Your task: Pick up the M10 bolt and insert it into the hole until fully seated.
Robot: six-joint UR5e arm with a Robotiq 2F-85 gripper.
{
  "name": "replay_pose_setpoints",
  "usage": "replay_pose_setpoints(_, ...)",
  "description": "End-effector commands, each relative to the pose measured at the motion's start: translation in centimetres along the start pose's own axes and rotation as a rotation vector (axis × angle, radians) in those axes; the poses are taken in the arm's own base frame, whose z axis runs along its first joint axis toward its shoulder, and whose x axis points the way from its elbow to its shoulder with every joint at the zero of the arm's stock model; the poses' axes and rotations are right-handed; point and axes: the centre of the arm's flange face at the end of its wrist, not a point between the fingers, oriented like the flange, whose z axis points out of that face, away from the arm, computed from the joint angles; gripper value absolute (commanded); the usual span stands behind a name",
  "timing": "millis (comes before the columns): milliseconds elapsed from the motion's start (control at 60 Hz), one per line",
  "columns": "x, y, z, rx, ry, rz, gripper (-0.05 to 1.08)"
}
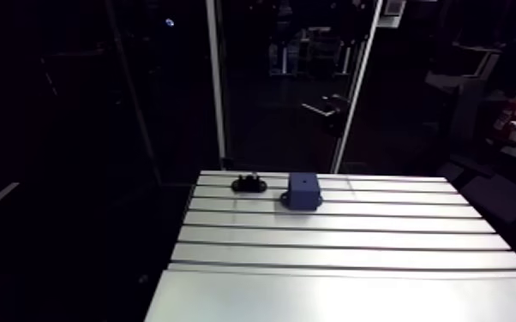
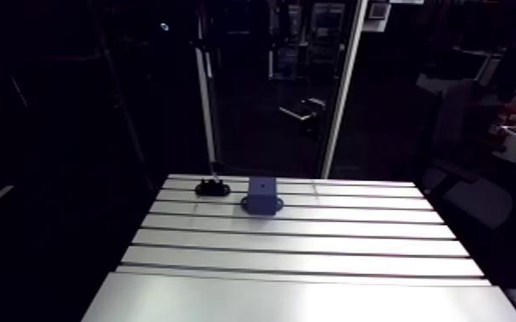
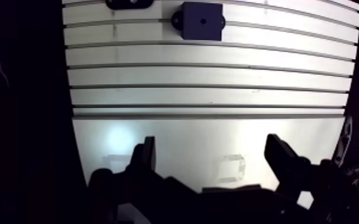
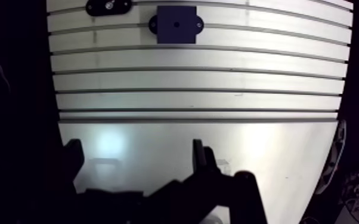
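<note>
Dark surroundings, slotted aluminium worktop (image 3: 206, 77) brightly lit, pale glare patch beside the silhouetted black hand (image 3: 212, 154), slots bowed in the wrist view.

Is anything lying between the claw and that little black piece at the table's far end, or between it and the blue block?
Nothing visible. Only bare slotted table separates the open claw from the black piece, and a bare gap separates that piece from the blue block beside it.
</note>
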Motion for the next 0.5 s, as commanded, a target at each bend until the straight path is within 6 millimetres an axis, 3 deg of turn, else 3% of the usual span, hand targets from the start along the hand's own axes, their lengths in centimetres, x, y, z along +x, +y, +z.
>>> replay_pose_setpoints(17,-0.18,0.11,-0.12,-0.001,0.002,0.002,0.0)
replay_pose_setpoints(500,-1.04,-0.26,-0.16,0.001,0.003,-0.003,0.0)
